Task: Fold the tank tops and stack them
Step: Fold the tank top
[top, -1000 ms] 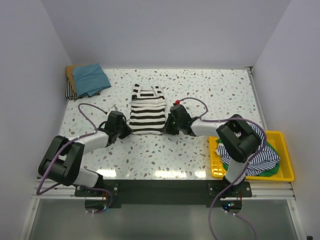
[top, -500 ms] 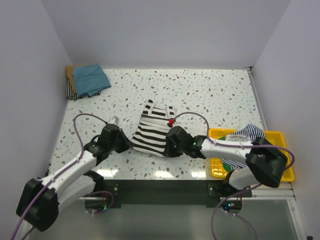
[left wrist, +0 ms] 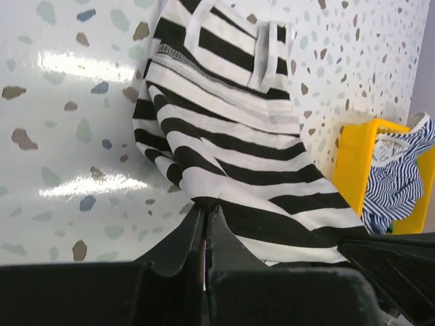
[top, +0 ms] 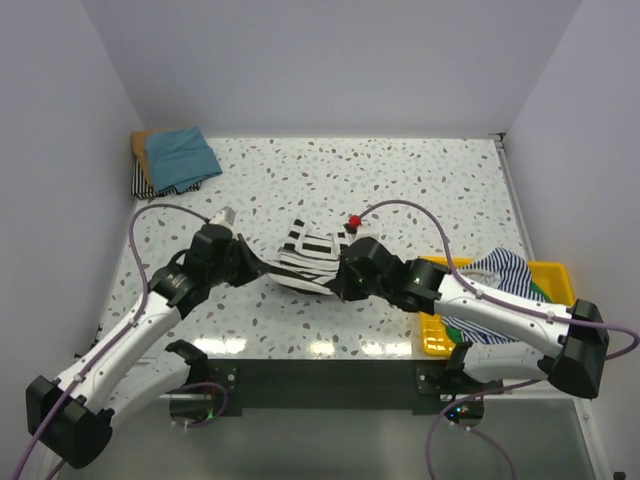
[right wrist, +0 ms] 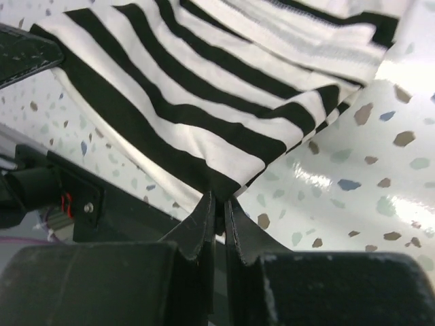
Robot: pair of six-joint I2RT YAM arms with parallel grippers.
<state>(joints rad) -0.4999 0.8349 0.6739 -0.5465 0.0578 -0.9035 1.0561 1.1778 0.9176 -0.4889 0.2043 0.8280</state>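
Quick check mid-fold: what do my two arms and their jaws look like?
The left arm and right arm have white links between bulky black joints. A purple cable loops along each. The jaws are thin, black, tapering blades. A small red knob sits by the right wrist.

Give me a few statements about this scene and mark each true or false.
1. The left gripper and the right gripper are both shut on the striped tank top. True.
2. The yellow tray is empty. False: cloth lies in it.
3. The teal top lies on the pile in the far left corner. True.
4. The striped tank top lies flat. False: its gripped edge is raised off the table.
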